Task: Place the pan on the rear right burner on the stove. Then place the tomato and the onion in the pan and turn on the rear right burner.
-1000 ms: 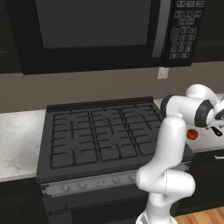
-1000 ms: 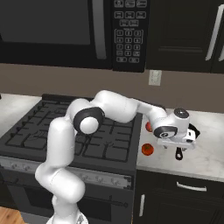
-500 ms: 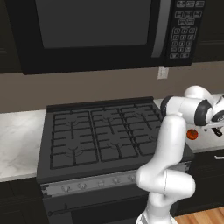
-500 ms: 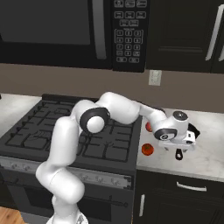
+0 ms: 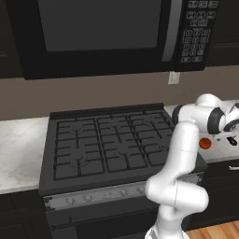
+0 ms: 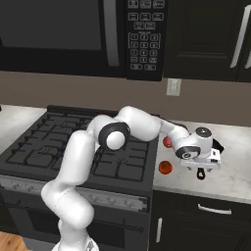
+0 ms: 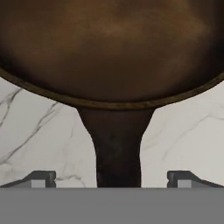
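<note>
Lowering further, open hand (image 7: 112,178) straddling pan (image 7: 109,48) handle

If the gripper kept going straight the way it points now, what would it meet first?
Most likely the pan's handle, which runs between the open gripper fingertips, with the marble counter just beneath; the depth is hard to judge.

The microwave keypad (image 6: 143,43) markings are too small to read.

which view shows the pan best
The hand view: the pan spreads across its upper half, brown inside and rim clear, its handle running down between the open hand's fingertips. The right base view gives a dark sliver behind the hand; the left base view, just the handle end.
</note>
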{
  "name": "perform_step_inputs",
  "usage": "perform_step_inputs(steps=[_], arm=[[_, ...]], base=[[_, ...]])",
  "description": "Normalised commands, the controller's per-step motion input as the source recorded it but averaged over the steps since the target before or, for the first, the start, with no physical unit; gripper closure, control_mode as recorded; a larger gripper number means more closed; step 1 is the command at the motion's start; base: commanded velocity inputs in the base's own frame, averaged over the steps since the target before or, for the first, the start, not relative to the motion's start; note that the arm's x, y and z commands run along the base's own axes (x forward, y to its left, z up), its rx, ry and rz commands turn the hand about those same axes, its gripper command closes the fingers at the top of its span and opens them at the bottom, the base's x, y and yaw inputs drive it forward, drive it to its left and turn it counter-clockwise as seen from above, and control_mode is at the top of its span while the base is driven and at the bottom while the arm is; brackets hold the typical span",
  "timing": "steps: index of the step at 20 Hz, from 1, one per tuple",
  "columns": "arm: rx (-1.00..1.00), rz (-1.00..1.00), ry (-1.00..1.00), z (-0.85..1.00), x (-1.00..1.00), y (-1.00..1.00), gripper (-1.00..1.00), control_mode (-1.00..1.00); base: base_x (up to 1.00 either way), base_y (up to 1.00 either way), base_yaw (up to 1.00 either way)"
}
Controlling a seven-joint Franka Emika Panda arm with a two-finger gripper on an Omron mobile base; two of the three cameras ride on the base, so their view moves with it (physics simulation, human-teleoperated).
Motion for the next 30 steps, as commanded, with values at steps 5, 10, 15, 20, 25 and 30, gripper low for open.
perform_step_inputs(steps=[5,10,15,20,25,30], arm=[[0.00,0.00,0.00,-0.22,0.18,-0.14,-1.00,-1.00],[-0.01,0.00,0.00,-0.12,0.06,0.00,1.00,-1.00],[-0.03,0.00,-0.07,0.03,-0.07,0.02,1.00,-1.00],[-0.18,0.00,-0.27,0.42,-0.26,0.30,1.00,-1.00],[-0.25,0.00,-0.24,0.52,-0.11,0.57,1.00,-1.00],[-0.26,0.00,-0.10,0.55,0.00,0.70,1.00,-1.00]], base=[[0.00,0.00,0.00],[0.00,0.00,0.00],[0.00,0.00,0.00],[0.00,0.00,0.00],[0.00,0.00,0.00],[0.00,0.00,0.00]])
